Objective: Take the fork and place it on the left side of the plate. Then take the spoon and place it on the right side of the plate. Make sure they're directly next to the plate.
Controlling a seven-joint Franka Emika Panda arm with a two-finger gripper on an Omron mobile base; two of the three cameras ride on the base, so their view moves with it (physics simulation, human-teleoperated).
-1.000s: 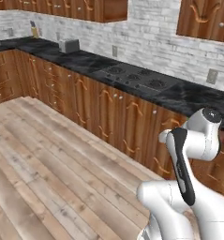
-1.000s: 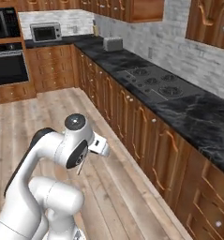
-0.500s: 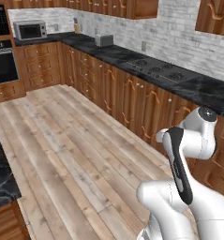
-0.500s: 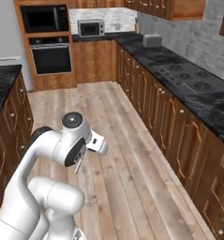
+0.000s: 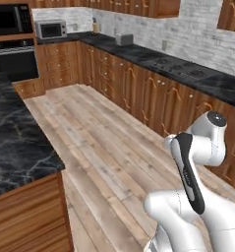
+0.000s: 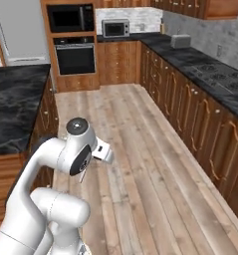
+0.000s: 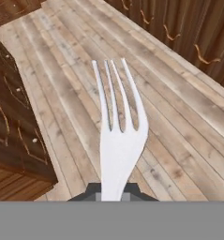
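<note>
In my hand view the fork point(image 7: 119, 140) stands straight up out of the gripper point(image 7: 112, 192). Its stem runs down between the two dark finger tips point(image 7: 92, 191) at the bottom, and its four prongs point away from the hand. The jaws are pinched nearly together on that stem, so I read this as a firm hold on the fork. Nothing supports the fork but the fingers; it hangs in the air above the plank floor point(image 7: 179, 117).

In that same view a wooden cabinet point(image 7: 10, 136) sits off to the left of the fork, and a row of cabinet doors point(image 7: 188, 33) crosses the upper right.

From my right base view I see the arm folded in close over the floor, with a thin sliver of the fork point(image 6: 82, 175) hanging below the hand, between the dark counter island point(image 6: 11, 109) and the long counter point(image 6: 210, 74).
</note>
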